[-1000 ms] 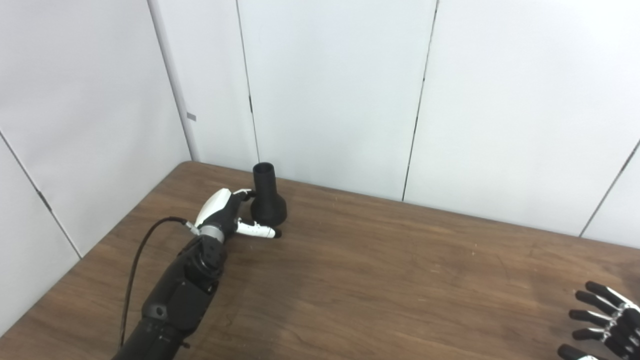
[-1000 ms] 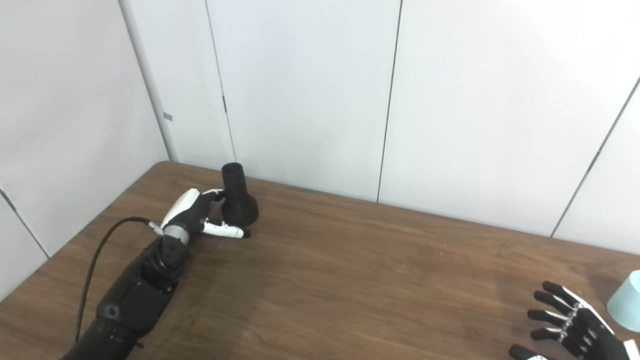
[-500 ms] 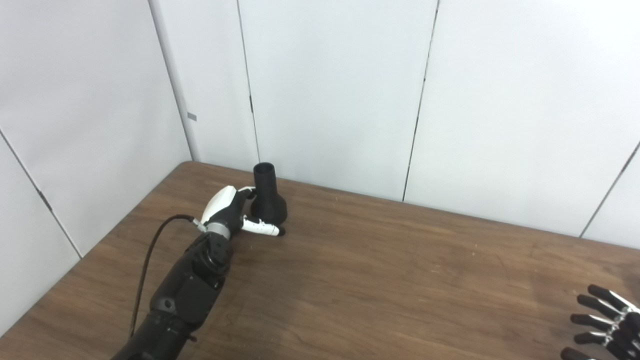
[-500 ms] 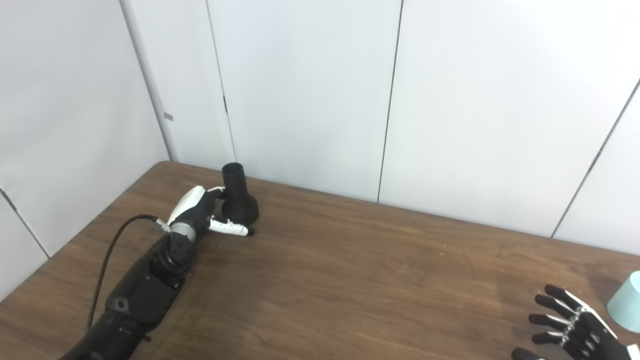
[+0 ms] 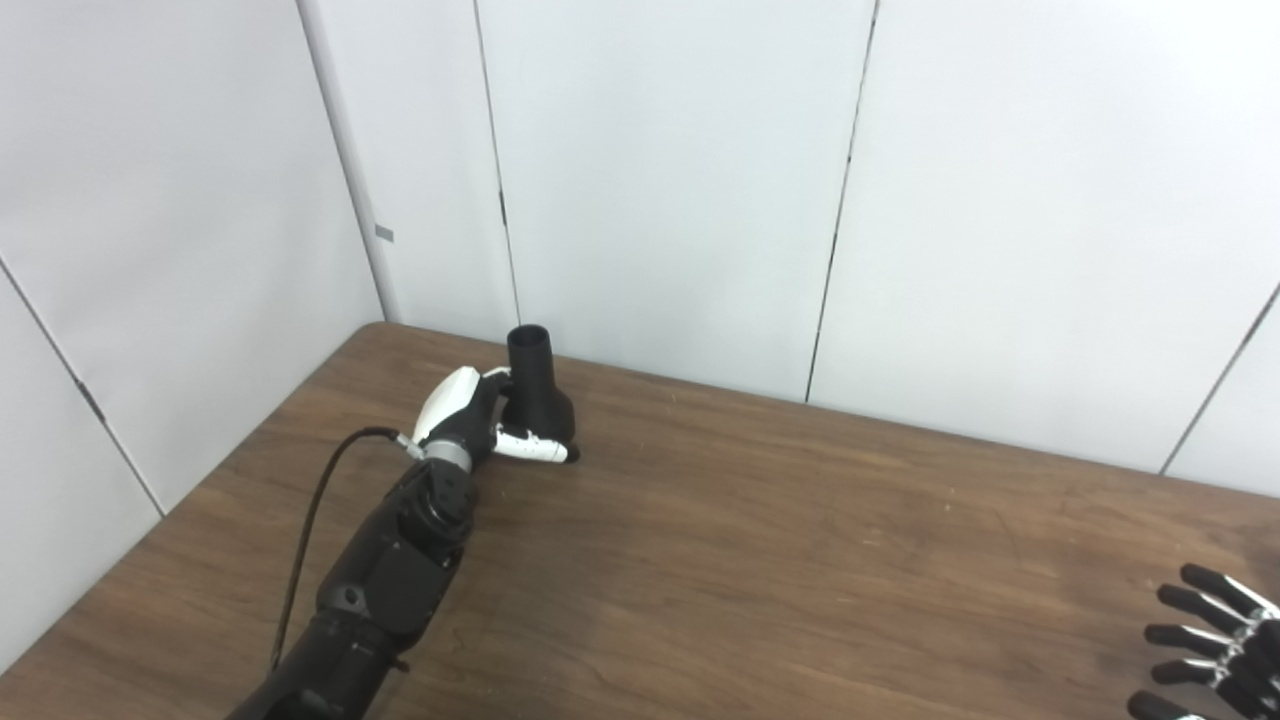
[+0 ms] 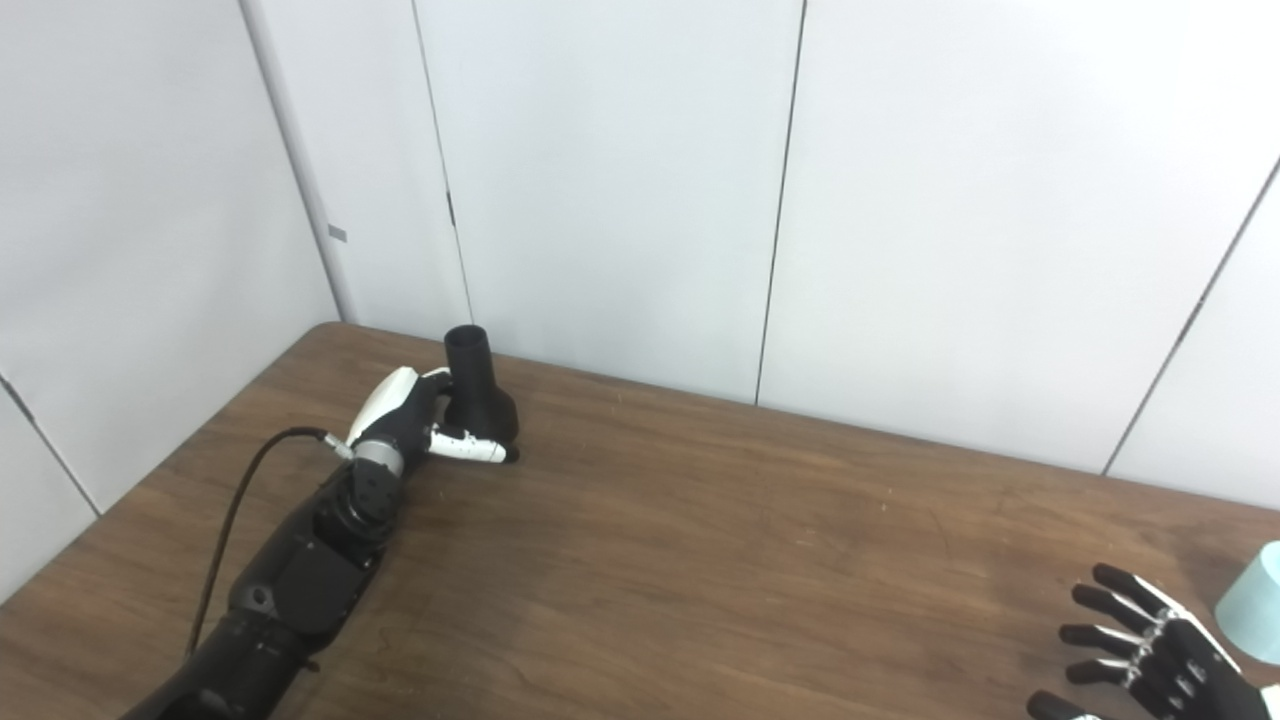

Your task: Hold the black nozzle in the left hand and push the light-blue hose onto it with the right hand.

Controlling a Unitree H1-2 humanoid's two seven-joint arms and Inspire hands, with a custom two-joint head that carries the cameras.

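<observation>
A black nozzle (image 5: pixel 537 390) stands upright on its wide base at the far left of the wooden table, narrow end up. My left hand (image 5: pixel 470 420) is against its left side, open, with the thumb (image 5: pixel 535 447) stretched across the front of the base and the fingers behind it. The nozzle also shows in the right eye view (image 6: pixel 475 390). My right hand (image 6: pixel 1150 655) is open and empty, fingers spread, at the bottom right. The light-blue hose (image 6: pixel 1255 605) shows only as a pale cylinder end at the right edge, just right of that hand.
The brown wooden table (image 5: pixel 760 560) meets white wall panels (image 5: pixel 660 180) close behind the nozzle. A black cable (image 5: pixel 310 510) loops from my left forearm.
My left hand has moved forward to the nozzle, and the thumb now lies across the front of its base. My right hand has stayed at about the same place in the picture.
</observation>
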